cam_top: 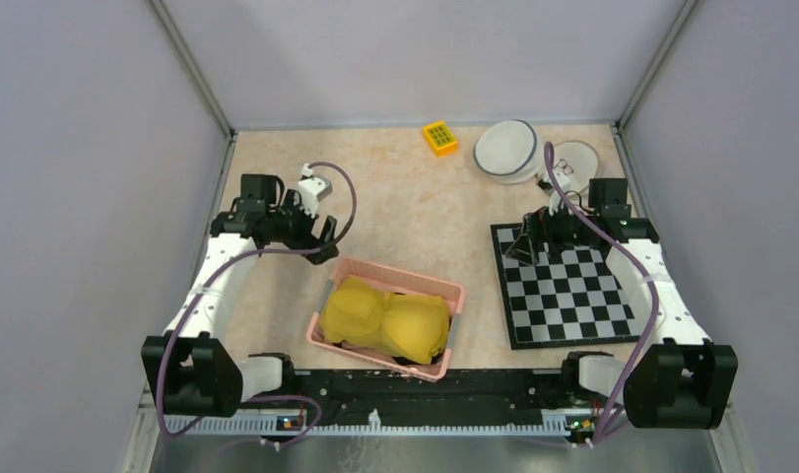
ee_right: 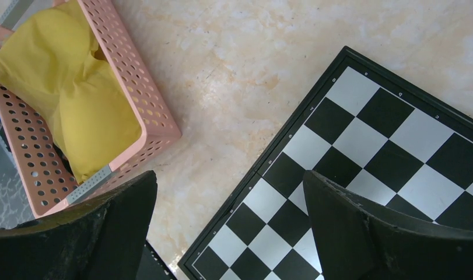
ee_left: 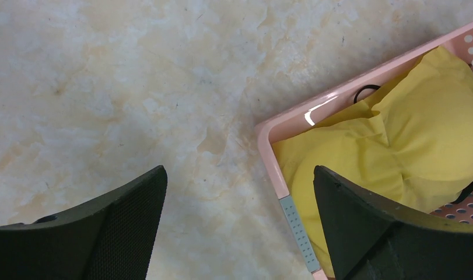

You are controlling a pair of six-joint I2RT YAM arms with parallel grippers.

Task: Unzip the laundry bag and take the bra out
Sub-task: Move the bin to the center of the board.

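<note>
Both arms hang over the worktop (cam_top: 415,212) with nothing in hand: the left end effector (cam_top: 311,232) has its jaws spread wide just off the far-left corner of the pink basket (cam_top: 405,277), and the right end effector (cam_top: 538,236) gapes just as wide over the far-left edge of the chessboard (cam_top: 563,296). The yellow bra (cam_top: 385,317) lies bundled inside the basket, a black strap peeping out beside it. The white laundry bag (cam_top: 506,150) sits well apart at the far edge and seems to lie in two round flaps, though the zip is too small to read. By my reckoning the bra is out and little, if anything, is left. Room-wise, there's bare worktop between basket and bag, a small yellow block (cam_top: 439,137) by the back wall, the board crowding the right side and walls close on both flanks
</note>
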